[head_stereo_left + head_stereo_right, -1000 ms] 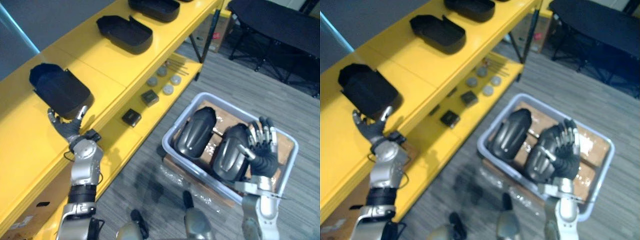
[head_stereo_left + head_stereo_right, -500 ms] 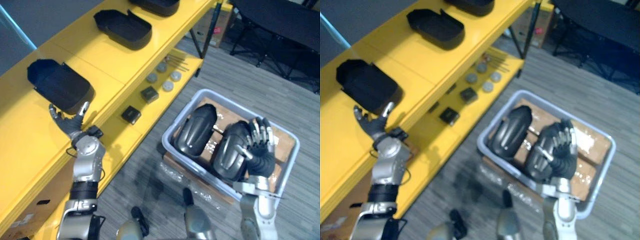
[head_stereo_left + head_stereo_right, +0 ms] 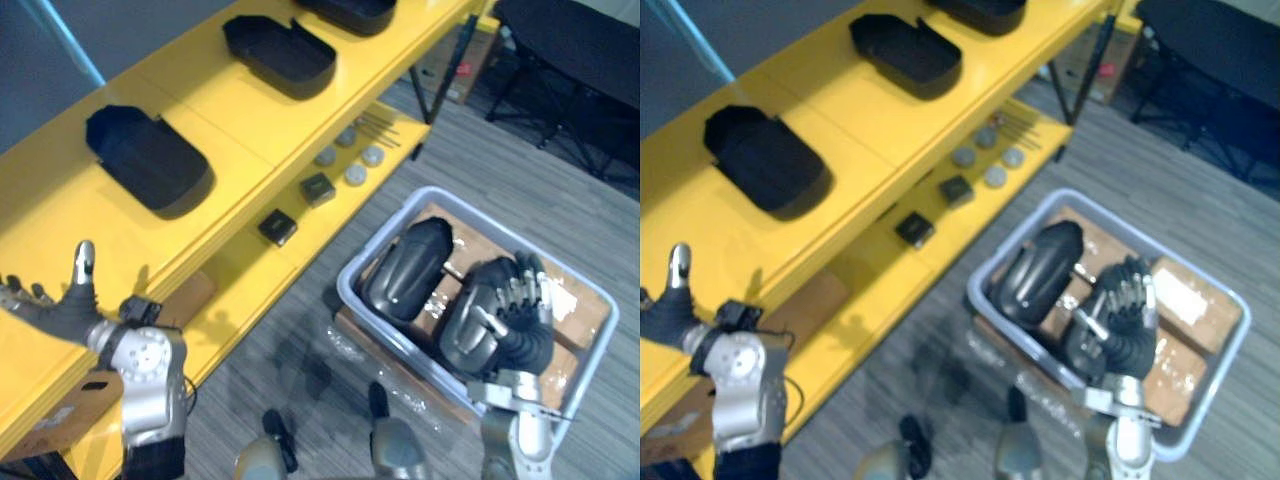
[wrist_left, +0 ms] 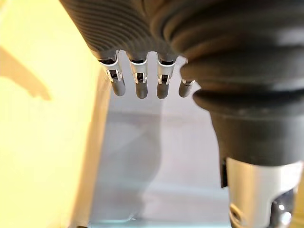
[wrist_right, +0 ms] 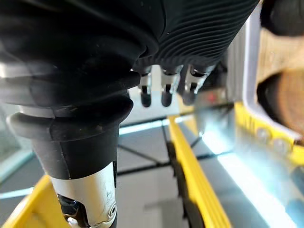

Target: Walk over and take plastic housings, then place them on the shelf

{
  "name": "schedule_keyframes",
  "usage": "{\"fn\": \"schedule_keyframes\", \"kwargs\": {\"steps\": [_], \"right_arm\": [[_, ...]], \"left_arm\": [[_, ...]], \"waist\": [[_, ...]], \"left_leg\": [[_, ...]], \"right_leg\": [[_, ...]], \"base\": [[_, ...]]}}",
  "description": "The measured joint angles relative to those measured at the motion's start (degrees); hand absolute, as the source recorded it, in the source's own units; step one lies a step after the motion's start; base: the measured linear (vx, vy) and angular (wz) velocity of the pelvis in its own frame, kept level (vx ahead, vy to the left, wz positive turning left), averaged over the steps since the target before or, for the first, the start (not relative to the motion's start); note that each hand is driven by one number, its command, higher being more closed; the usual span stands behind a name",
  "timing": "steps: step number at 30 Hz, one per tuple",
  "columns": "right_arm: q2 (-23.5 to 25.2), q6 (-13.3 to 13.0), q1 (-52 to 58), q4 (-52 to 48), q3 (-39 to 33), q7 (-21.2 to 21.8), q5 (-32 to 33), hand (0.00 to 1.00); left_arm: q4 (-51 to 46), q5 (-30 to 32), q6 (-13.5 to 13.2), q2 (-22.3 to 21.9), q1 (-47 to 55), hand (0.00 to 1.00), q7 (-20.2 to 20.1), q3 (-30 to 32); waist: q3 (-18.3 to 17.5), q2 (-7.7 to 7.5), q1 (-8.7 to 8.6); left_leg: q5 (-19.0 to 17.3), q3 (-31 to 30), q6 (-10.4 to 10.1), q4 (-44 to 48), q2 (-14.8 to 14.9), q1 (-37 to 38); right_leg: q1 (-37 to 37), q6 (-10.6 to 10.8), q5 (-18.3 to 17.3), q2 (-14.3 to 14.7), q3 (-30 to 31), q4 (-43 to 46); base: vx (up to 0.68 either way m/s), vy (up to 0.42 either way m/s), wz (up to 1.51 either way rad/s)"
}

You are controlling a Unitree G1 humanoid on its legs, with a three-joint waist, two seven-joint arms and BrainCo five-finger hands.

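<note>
A black plastic housing (image 3: 150, 162) lies open side up on the yellow shelf's top (image 3: 60, 230), with two more housings (image 3: 280, 55) farther along it. My left hand (image 3: 55, 308) hovers open over the shelf's near end, well short of the nearest housing, its fingers (image 4: 137, 85) straight and holding nothing. A grey bin (image 3: 347, 290) on the floor holds two dark housings (image 3: 405, 268) lying dome side up. My right hand (image 3: 520, 312) is open above the right one (image 3: 470, 325), fingers (image 5: 164, 92) straight; I cannot tell whether it touches.
The lower shelf board carries small black blocks (image 3: 277, 227) and grey discs (image 3: 350, 165). Cardboard (image 3: 1180, 300) lines the bin's bottom. A dark folding table (image 3: 570, 60) stands at the far right. Grey carpet runs between the shelf and the bin.
My left hand has drawn back from the nearest shelf housing, toward the near end of the shelf. The view has shifted a little. My right hand stays over the bin.
</note>
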Motion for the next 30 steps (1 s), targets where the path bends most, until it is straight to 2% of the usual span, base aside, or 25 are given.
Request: {"fn": "schedule_keyframes", "kwargs": {"steps": [1,3,5,8,10,12,14,18,20,21,26,30], "right_arm": [[-0.01,0.07,-0.05,0.0,-0.12,-0.24,0.01,0.0],[-0.02,0.46,-0.07,0.01,-0.9,-0.27,0.04,0.0],[-0.14,1.21,-0.57,0.01,-1.08,-0.21,0.14,0.0],[-0.15,1.78,-0.98,0.01,-1.49,-0.17,0.36,0.0],[-0.22,2.99,-1.14,0.06,-2.03,-0.19,0.35,0.0],[-1.06,3.51,-1.17,0.24,-2.11,-0.21,0.35,0.0],[-1.44,3.59,-1.26,0.41,-2.13,-0.21,0.35,0.0],[-3.48,3.61,-2.49,1.41,-2.46,0.13,0.4,0.0],[-4.9,3.61,-4.26,2.18,-3.4,0.93,0.58,0.0],[-5.39,3.6,-4.78,2.74,-3.5,1.16,0.74,0.0],[-8.5,3.6,-7.61,5.01,-4.79,2.4,2.68,0.0],[-9.4,3.6,-9.06,5.75,-4.71,3.64,3.65,0.0]], "left_arm": [[-1.74,-0.16,-1.1,-0.6,2.43,1.0,-4.75,-0.84],[-3.3,-0.24,-1.58,-0.4,4.23,1.0,-12.46,-2.27],[-4.72,-2.98,-2.59,-0.25,5.43,1.0,-23.34,-2.55],[-5.57,-5.79,-2.57,0.17,5.37,1.0,-30.8,-4.8],[-5.59,-7.6,-1.66,1.59,5.2,1.0,-35.75,-7.58],[-5.39,-9.78,0.15,2.98,3.87,1.0,-38.3,-9.05],[-4.81,-10.59,0.96,3.77,2.31,1.0,-39.17,-9.46],[0.52,-11.98,3.85,8.27,-5.46,1.0,-41.81,-14.03],[4.82,-11.95,6.31,11.01,-10.66,1.0,-42.91,-16.06],[6.12,-11.96,6.7,11.68,-11.81,0.0,-43.02,-16.06],[18.61,-14.19,10.36,19.0,-23.9,0.0,-45.48,-17.72],[25.18,-16.26,11.55,21.76,-28.51,0.0,-48.06,-18.83]], "waist": [[-0.59,0.28,0.46],[-1.22,0.72,1.2],[-2.11,0.95,1.3],[-2.5,1.05,1.34],[-3.03,1.04,1.24],[-3.43,1.07,1.05],[-3.43,1.07,1.04],[-3.45,1.06,0.83],[-3.46,1.05,0.09],[-3.47,1.02,-0.37],[-3.53,0.92,-1.93],[-3.54,0.93,-2.43]], "left_leg": [[0.08,-0.36,0.04,-0.16,-0.23,-0.06],[0.08,-0.86,0.04,-0.09,-0.47,-0.02],[0.08,-1.04,0.06,0.03,-0.56,-0.07],[0.07,-1.12,0.06,0.17,-0.56,-0.14],[0.07,-1.12,0.06,0.18,-0.55,-0.14],[0.06,-1.04,0.05,0.18,-0.55,-0.1],[0.06,-1.0,0.05,0.18,-0.55,-0.1],[0.06,-0.65,0.05,0.19,-0.55,-0.05],[0.07,-0.2,0.05,0.18,-0.54,-0.05],[0.06,-0.09,0.05,0.17,-0.54,-0.05],[0.07,0.45,0.05,0.03,-0.54,0.07],[0.08,2.14,0.06,-0.23,-0.46,0.17]], "right_leg": [[0.17,0.03,-0.05,-0.18,-0.39,-0.11],[0.71,0.04,-0.05,-0.38,-0.79,-0.39],[0.84,0.04,-0.05,-0.46,-0.96,-0.46],[0.86,0.05,-0.05,-0.48,-0.95,-0.52],[0.85,0.12,0.0,-0.46,-0.91,-0.67],[0.85,0.27,0.11,-0.45,-0.76,-0.76],[0.8,0.31,0.15,-0.45,-0.68,-0.78],[0.63,0.43,0.4,-0.45,-0.33,-0.86],[0.32,0.49,0.57,-0.45,0.1,-0.86],[0.23,0.52,0.59,-0.45,0.22,-0.83],[-0.47,0.65,0.99,-0.4,1.4,-0.67],[-1.78,0.71,1.09,-0.33,3.13,0.06]], "base": [[-0.02,0.015,0.17],[-0.01,0.019,0.13],[-0.02,0.02,0.06],[-0.01,0.004,0.0],[0.0,0.0,0.0],[0.0,0.0,0.0],[0.0,0.0,0.0],[-0.01,0.009,-0.04],[-0.02,0.013,-0.09],[-0.02,0.017,-0.17],[-0.01,0.008,-0.09],[-0.02,0.016,-0.2]]}}
